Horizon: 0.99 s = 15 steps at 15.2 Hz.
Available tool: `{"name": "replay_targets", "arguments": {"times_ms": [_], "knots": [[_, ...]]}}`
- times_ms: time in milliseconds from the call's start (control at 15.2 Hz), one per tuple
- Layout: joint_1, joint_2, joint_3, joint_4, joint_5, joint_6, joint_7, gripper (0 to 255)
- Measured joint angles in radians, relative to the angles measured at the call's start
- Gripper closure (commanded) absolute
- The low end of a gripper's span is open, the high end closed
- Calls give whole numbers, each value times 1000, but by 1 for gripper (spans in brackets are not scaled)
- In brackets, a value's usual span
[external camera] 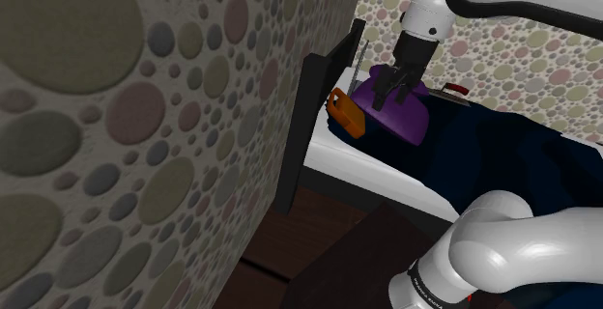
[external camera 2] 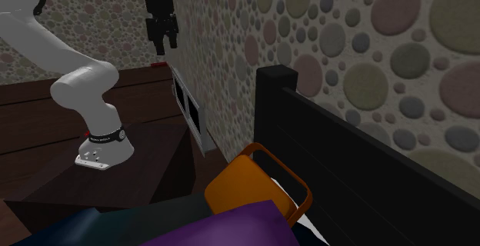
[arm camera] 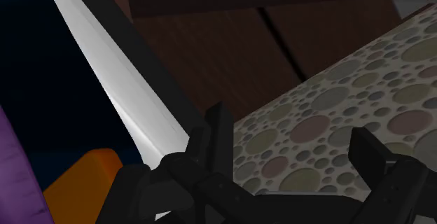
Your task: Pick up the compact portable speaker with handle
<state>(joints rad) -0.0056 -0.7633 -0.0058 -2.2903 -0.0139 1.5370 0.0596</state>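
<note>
My claw [external camera: 392, 93] is open. In the wrist view my fingers [arm camera: 218, 128] stand well apart, with only the spotted wall [arm camera: 329, 110] showing in the gap; I hold nothing.

The orange speaker [external camera: 346, 112] sits on the bed, just beside a purple cushion [external camera: 406, 119] and near the black headboard [external camera: 311, 128]. In the shoulder view my claw only overlaps the cushion; I hang well short of the bed and of the speaker, which lies to that view's left of my claw and a little lower, on the headboard side. The wrist view agrees: an orange corner shows out past one finger, next to the white bed edge [arm camera: 119, 82], not between the two.

The speaker's body looks like a flat slab standing tilted, its long side slanting along the headboard. In the second exterior view its handle [external camera 2: 283, 167] arches over the upper end, nearest the headboard. How high I hang above it I cannot judge well — the views foreshorten that gap.

As I judge it, everything turns on the long way still to go to the speaker. I would need to travel well over to the bed until the slab sits between my fingers, then descend, closing across its thin side or on the handle; the headboard leaves little room on the far side.
</note>
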Motion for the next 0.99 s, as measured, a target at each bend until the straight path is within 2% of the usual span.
{"name": "replay_targets", "arguments": {"times_ms": [198, 396, 660, 990], "knots": [[2, -2, -31, -26, -14, 45, -50, 0], [9, -5, -103, -92, -43, 156, -163, 0], [24, 16, -209, -156, -72, 310, -328, 0], [63, 109, -373, -182, -78, 510, -562, 0]]}}
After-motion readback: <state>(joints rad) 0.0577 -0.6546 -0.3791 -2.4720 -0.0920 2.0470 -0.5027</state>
